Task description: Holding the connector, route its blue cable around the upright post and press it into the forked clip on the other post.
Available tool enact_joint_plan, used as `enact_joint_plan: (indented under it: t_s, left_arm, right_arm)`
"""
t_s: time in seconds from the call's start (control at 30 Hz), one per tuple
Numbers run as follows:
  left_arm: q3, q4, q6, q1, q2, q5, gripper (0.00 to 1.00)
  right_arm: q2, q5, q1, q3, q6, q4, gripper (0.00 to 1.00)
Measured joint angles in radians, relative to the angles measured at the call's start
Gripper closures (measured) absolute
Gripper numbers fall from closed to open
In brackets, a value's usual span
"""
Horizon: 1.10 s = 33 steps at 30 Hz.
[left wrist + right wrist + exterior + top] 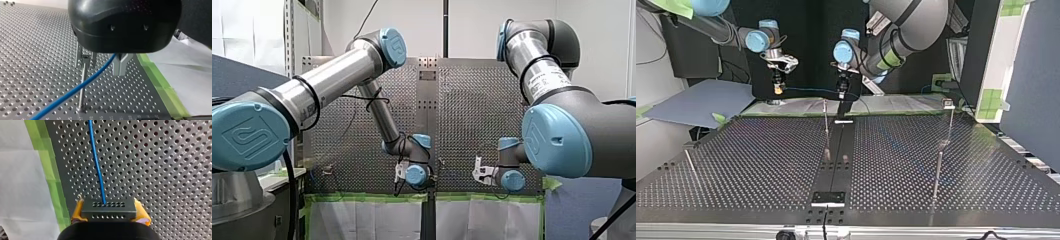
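My right gripper (pixel 109 216) is shut on the grey connector (pixel 108 208), with its yellow pads (pixel 77 211) on both sides. The blue cable (pixel 97 165) leaves the connector and runs ahead over the perforated plate. In the top view the cable (pixel 808 90) hangs in the air from my right gripper (pixel 778 89) across to my left gripper (pixel 842 102). My left gripper's metal fingers (pixel 120 65) are shut on the cable (pixel 75 91). Right beside them stands a thin post (pixel 82 87) topped by a forked clip (pixel 85 57). The cable passes next to the clip, not in it.
More thin posts stand on the perforated table: one at the top view's right (pixel 950 117), one nearer the camera (pixel 937 175) and one at the left (pixel 689 162). Green tape (pixel 162 85) and white paper (pixel 190 75) edge the plate by the arms.
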Motion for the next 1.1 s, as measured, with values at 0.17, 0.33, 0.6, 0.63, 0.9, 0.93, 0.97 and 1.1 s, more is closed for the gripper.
enact_joint_plan:
  t_s: [0.17,0.33,0.6,0.63,0.9,0.93,0.97,1.1]
  left_arm:
    - [0.016,-0.001,-0.01,0.001,-0.001,0.018,0.98]
    - [0.038,-0.01,-0.019,0.002,-0.001,0.03,0.98]
    - [0.066,-0.033,-0.028,0.006,-0.003,0.04,0.98]
    - [0.069,-0.036,-0.031,0.008,-0.003,0.042,0.98]
    - [0.075,-0.042,-0.051,0.019,-0.003,0.059,0.98]
    - [0.076,-0.042,-0.053,0.021,-0.003,0.061,0.98]
    - [0.077,-0.042,-0.054,0.023,-0.003,0.062,0.98]
    - [0.09,-0.056,-0.057,0.03,-0.013,0.064,0.98]
  right_arm:
    - [0.0,0.0,-0.012,-0.011,-0.001,0.001,1.0]
    - [0.0,-0.001,-0.022,-0.023,-0.002,0.001,1.0]
    - [0.001,-0.001,-0.037,-0.035,-0.002,0.005,1.0]
    - [0.001,-0.001,-0.038,-0.036,-0.002,0.006,1.0]
    - [0.001,-0.001,-0.047,-0.043,-0.002,0.011,1.0]
    - [0.001,-0.001,-0.047,-0.044,-0.002,0.011,1.0]
    - [0.001,-0.001,-0.048,-0.044,-0.002,0.012,1.0]
    - [0.001,-0.001,-0.05,-0.046,-0.003,0.013,1.0]
